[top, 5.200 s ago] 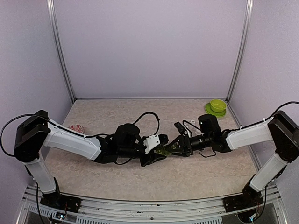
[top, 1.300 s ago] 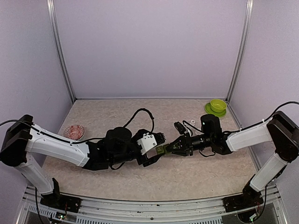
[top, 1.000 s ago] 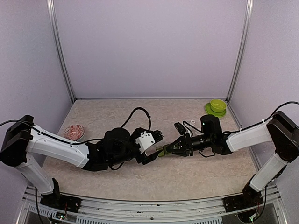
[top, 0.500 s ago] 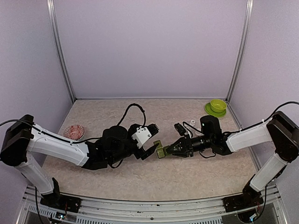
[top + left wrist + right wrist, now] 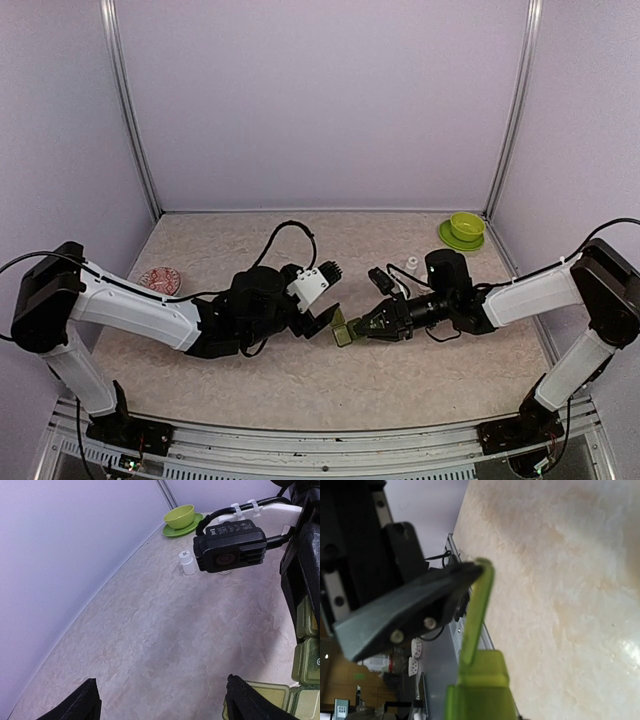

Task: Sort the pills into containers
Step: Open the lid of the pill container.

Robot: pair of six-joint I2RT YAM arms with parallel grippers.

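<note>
Right jaws clamped on the green containers (image 5: 343, 328), left jaws wide apart beside their raised lid (image 5: 476, 611)

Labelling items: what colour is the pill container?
The container is translucent green, clearest from right wrist.

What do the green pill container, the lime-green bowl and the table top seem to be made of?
Pill container: probably plastic, smooth and slightly translucent green; its thin flap glows with light. Bowl: plastic or glazed ceramic, opaque with a soft sheen; the look leaves it open. Table top: beige marbled pattern, faint glare, perhaps laminate or a printed sheet.
</note>
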